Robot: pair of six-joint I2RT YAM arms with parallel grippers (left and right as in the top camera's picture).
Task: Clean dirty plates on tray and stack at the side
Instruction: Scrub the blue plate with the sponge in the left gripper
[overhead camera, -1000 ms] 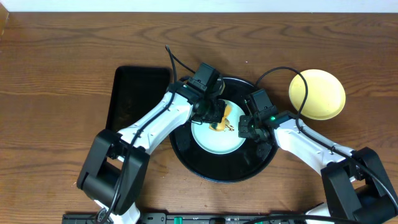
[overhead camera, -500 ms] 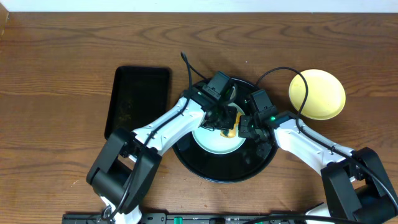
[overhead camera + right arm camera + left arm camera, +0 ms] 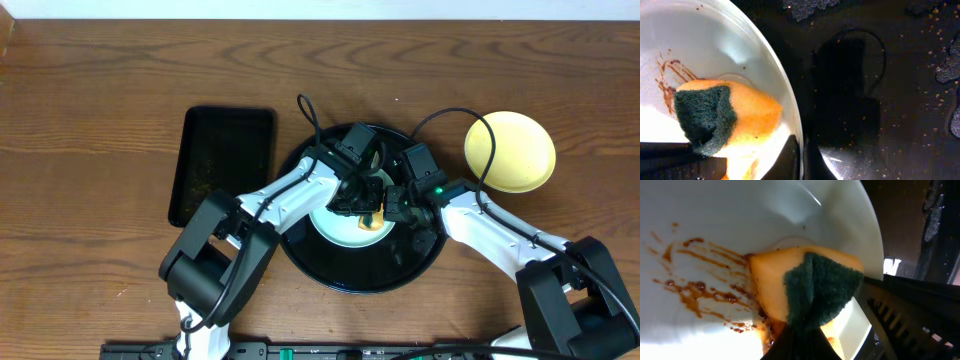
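A pale blue plate [image 3: 340,226] with brown sauce smears [image 3: 695,287] lies in the round black tray [image 3: 300,245]. My left gripper [image 3: 366,203] is shut on a yellow sponge with a green scouring side [image 3: 820,287] and presses it on the plate near its right rim. The sponge also shows in the right wrist view [image 3: 722,117]. My right gripper [image 3: 801,160] is shut on the plate's right rim [image 3: 790,112] and holds it in the tray. A pale yellow plate [image 3: 509,151] sits on the table to the right of the tray. The second blue plate is not visible.
A rectangular black tray [image 3: 221,160] lies left of the round tray. The round tray's floor [image 3: 890,90] is wet and speckled with crumbs. Both arms cross over the round tray.
My left gripper has swept the sponge to the right across the plate, from its middle to its right rim. The right gripper and the yellow plate have stayed put.
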